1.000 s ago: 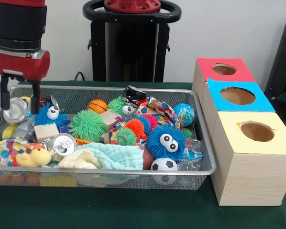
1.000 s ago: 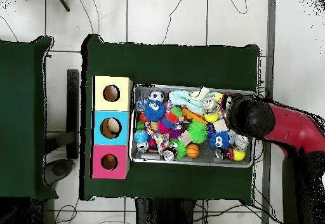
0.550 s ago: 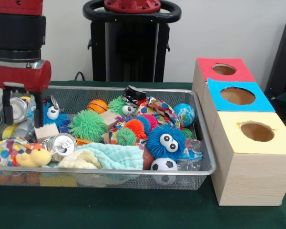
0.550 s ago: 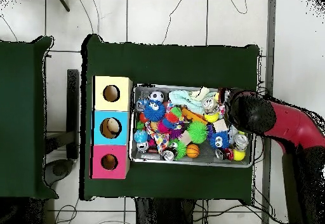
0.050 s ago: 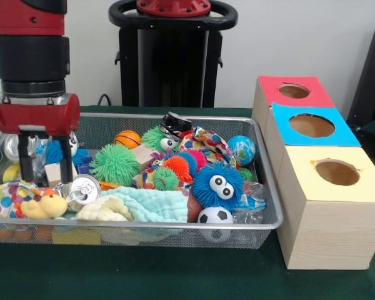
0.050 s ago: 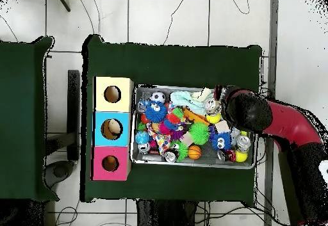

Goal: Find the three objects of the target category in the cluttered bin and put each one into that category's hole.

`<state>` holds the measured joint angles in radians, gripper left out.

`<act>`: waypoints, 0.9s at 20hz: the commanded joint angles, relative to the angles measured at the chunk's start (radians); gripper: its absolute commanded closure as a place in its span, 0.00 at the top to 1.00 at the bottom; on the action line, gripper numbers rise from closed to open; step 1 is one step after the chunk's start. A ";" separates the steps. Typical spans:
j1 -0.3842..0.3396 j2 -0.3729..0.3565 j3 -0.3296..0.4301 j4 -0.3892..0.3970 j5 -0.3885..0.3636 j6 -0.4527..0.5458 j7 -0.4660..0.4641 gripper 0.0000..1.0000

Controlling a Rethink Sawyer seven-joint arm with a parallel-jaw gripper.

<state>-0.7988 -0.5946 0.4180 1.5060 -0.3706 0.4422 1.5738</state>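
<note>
Soda can [image 5: 81,187] in the wire bin [image 5: 262,181], lying on its side, long axis toward 7 o'clock, lid facing camera. Hand [image 5: 45,176] released, prongs hovering near wooden block [image 5: 55,172] just at its 10 o'clock. Yellow plush [image 5: 44,205] at 8, green spiky ball [image 5: 114,164] at 2. Three holed boxes [image 5: 328,181] on tabletop [image 5: 175,275], 3 o'clock.

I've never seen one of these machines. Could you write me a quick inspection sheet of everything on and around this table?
Surface: table under a dark green cloth.
Job's things: wire bin packed with toys; three boxes, each with a round hole: red box, blue box, yellow box.
Clutter: spiky fuzzy balls, soccer ball, basketball, globe ball, soda can, wooden block, pale cloth.
Claw: claw open, fingers above the toys at the bin's end.
Cables: thin cables on the tiled floor.
Surroundings: second green table; black stand behind.
</note>
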 commanded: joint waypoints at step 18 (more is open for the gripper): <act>0.030 0.074 0.052 -0.006 -0.158 -0.067 -0.044 1.00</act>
<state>-0.7642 -0.5763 0.4203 1.5066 -0.4918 0.3459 1.5738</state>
